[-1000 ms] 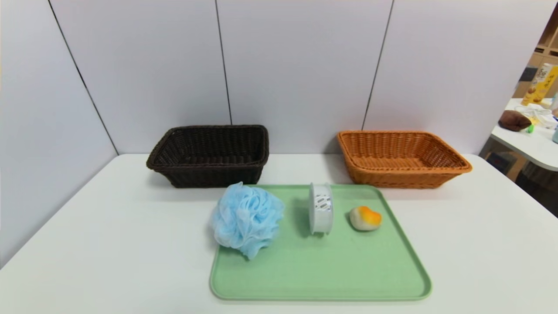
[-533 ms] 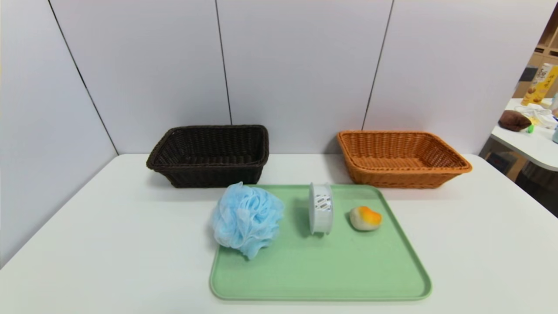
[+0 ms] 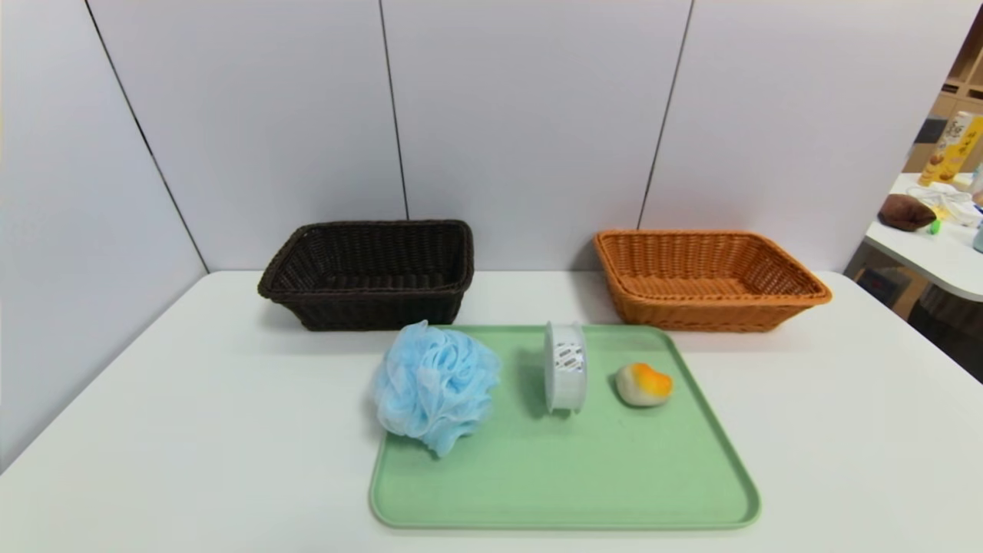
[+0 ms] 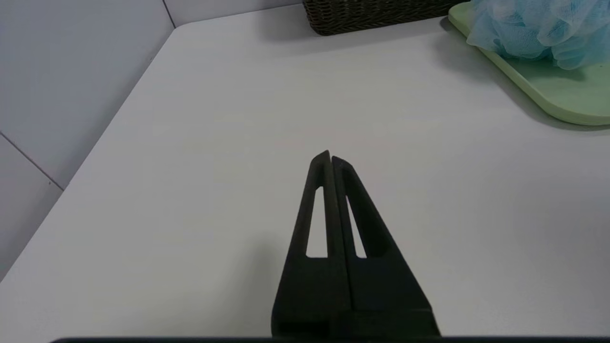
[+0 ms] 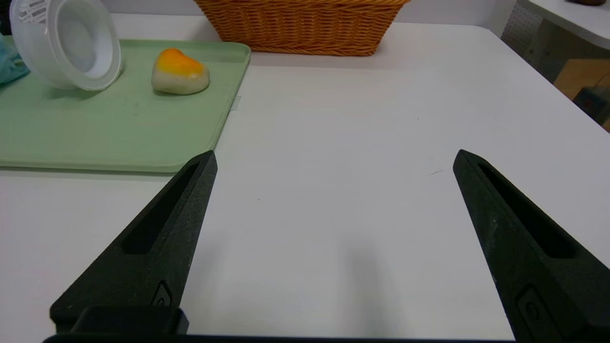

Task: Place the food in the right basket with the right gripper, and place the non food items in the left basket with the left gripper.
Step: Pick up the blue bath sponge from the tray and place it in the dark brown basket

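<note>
On the white table (image 3: 192, 399), the green tray (image 3: 561, 476) holds a blue bath pouf (image 3: 434, 386), a white cup on its side (image 3: 566, 366) and the bun-like food (image 3: 644, 384), in front of the dark left basket (image 3: 369, 273) and orange right basket (image 3: 703, 276). The cup looks likely to roll if nudged and the pouf could snag, while the left gripper (image 4: 329, 159) hangs pinched together and empty at the near left and the right gripper (image 5: 333, 159) gapes wide, empty, at the near right. A cluttered side table (image 3: 933, 246) stands far right.

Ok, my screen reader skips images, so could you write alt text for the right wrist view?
The right gripper hovers open over bare white table, holding nothing. Beyond it, a green tray holds an orange-topped food piece and a tipped white plastic container, with the orange wicker basket behind.
</note>
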Available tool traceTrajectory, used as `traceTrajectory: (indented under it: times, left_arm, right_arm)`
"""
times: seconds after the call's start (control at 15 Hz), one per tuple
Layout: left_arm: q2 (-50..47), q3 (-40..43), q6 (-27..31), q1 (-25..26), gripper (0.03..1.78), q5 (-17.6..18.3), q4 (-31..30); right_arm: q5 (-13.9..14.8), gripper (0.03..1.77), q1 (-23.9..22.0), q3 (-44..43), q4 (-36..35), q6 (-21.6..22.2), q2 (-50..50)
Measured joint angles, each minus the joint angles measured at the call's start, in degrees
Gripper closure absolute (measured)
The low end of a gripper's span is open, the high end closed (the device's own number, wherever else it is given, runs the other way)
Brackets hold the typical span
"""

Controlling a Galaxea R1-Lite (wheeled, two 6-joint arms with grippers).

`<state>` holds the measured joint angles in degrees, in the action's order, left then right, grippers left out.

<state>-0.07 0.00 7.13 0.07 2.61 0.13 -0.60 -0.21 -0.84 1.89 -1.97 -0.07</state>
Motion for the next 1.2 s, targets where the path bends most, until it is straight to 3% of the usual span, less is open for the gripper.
traceTrajectory:
  times: [0.2, 0.4, 0.6, 0.8, 1.2]
  left_arm:
    - [0.0, 0.0, -0.3, 0.0, 1.77, 0.3, 0.0]
    - [0.0, -2.0, -0.3, 0.0, 1.77, 0.6, 1.5]
    - [0.1, -7.7, -0.3, 0.0, 1.77, 1.0, 9.4]
    - [2.5, -13.4, -0.3, 0.0, 1.77, 1.7, 16.5]
    - [19.6, -25.6, -0.7, 0.0, 1.77, 2.4, 17.6]
  right_arm:
    - [-0.2, 0.09, 0.0, -3.3, 2.3, 0.6, 0.0]
    - [-0.4, 0.09, 0.0, -7.9, 9.9, 0.9, 0.1]
    - [-1.6, 0.09, 0.0, -11.0, 11.6, 1.9, 2.4]
    - [-1.8, 0.09, 0.8, -14.7, 11.6, 3.6, 8.6]
    - [-1.3, 0.09, 2.4, -26.0, 11.8, 6.5, 27.8]
